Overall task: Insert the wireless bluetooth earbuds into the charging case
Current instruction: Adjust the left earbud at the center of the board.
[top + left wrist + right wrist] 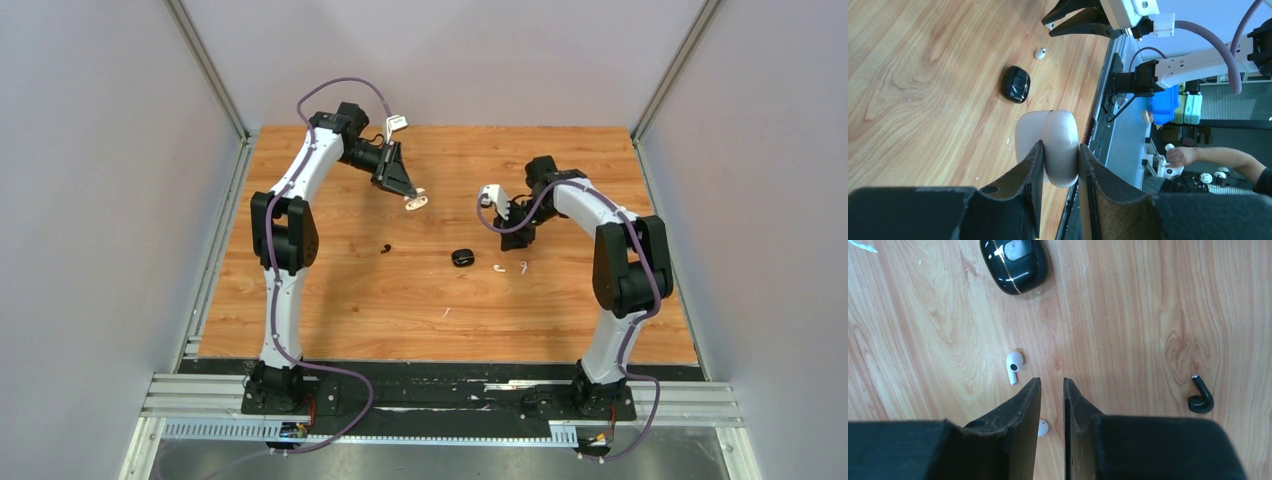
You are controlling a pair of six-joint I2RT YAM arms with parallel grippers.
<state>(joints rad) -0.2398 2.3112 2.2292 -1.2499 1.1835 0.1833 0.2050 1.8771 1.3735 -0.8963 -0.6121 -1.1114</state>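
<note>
My left gripper (pixel 1059 150) is shut on a white charging case (pixel 1062 135), held above the table at the back (pixel 416 201); it shows two rounded halves. A black charging case (pixel 462 257) lies closed mid-table (pixel 1014 262). Two white earbuds (pixel 498 267) (pixel 523 266) lie just right of it. In the right wrist view one white earbud (pixel 1014 365) lies just ahead of the fingertips, the other (pixel 1042 428) half hidden behind one finger. My right gripper (pixel 1052 382) hovers over them, open by a narrow gap, holding nothing. One black earbud (pixel 1201 397) lies off to the side, one (pixel 386 249) left of the black case.
Grey walls close in the wooden table (pixel 300 310) on the left, right and back. The arm bases sit on a black rail (pixel 440 395) at the near edge. A small white speck (pixel 445 313) lies on the wood in front.
</note>
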